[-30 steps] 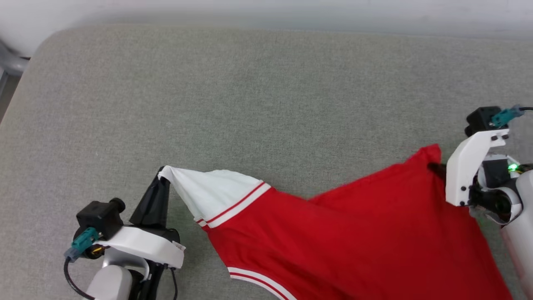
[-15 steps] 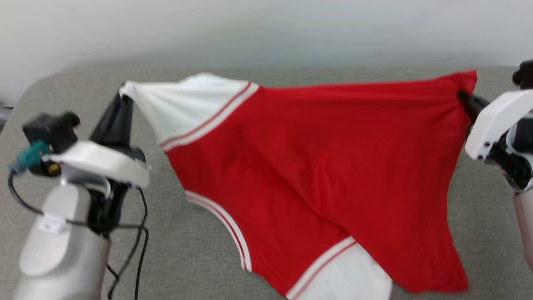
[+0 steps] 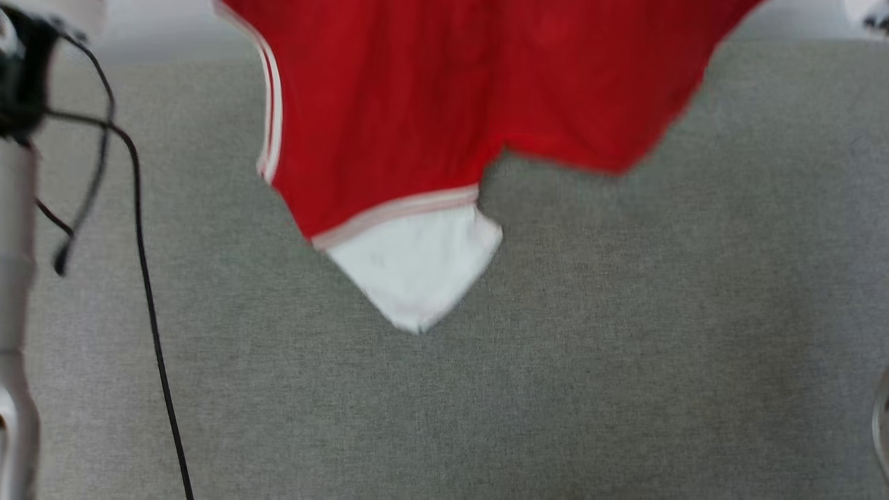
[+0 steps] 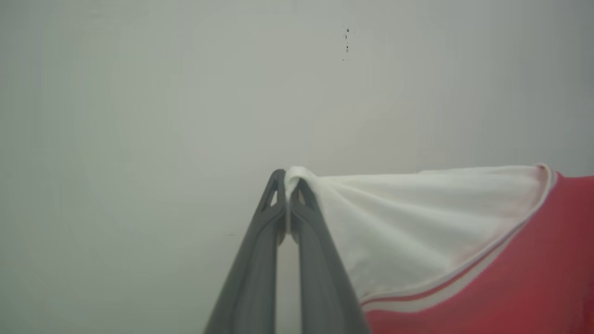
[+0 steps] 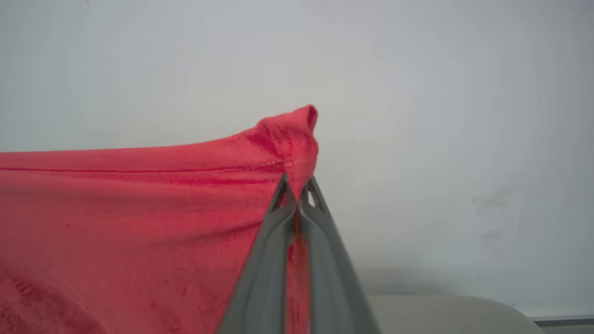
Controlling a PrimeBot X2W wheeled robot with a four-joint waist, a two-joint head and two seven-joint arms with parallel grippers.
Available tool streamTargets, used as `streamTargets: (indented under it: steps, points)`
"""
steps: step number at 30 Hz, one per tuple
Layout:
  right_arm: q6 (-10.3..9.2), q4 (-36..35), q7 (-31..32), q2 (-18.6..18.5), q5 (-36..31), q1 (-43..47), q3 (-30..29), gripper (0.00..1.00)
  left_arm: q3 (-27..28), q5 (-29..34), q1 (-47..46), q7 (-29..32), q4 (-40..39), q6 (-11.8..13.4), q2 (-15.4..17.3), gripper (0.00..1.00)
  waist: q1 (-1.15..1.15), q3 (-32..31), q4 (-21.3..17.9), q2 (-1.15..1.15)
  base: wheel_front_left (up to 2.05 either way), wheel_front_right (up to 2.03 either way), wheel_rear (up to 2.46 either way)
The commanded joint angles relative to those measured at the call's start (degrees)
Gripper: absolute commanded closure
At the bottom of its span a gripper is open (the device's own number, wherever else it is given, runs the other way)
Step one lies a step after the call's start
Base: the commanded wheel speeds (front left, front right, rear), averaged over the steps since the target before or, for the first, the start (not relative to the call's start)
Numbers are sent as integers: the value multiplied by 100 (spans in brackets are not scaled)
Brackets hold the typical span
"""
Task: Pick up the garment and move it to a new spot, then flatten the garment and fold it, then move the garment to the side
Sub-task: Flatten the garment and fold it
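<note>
Garment higher than half a second ago: the red jersey-style T-shirt with white sleeves and striped trim (image 3: 417, 104) now runs off the top of the head view, though the camera has shifted too.

- Far left, head view: pale left forearm (image 3: 10, 292), thin black cable (image 3: 142, 278) hanging beside it.
- Left wrist view: left gripper (image 4: 288, 183), dark fingers pressed together on the tip of one white sleeve, cloth pulled taut to the right, pale wall (image 4: 139, 116) behind.
- Centre, head view: shirt hangs spread over the grey woven cushion surface (image 3: 625, 347); the other white sleeve (image 3: 417, 267) is the lowest point. Blurred; contact with the surface cannot be told.
- Right wrist view: right gripper (image 5: 296, 188) clamped on a bunched red corner.
</note>
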Motion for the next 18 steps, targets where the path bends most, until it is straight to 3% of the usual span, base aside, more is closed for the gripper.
streamTargets:
  steps: [1, 8, 18]
  points:
    - [-13, 62, -149, 38, -172, -420, -92, 100, 67, 72, -471, 15, 173, 44, 155, 100, -1, 351, -17, 0, 0, 0, 0]
    - [-14, 467, -511, 251, -572, -1737, -379, 100, 189, 91, -1805, 119, 685, 143, 319, 100, -1, 1045, -24, 0, 0, 0, 0]
    - [-13, 1457, -1044, 499, -951, -2534, -558, 100, 157, -74, -2491, -19, 1697, 132, -1, 100, -1, 1719, 41, 0, 0, 0, 0]
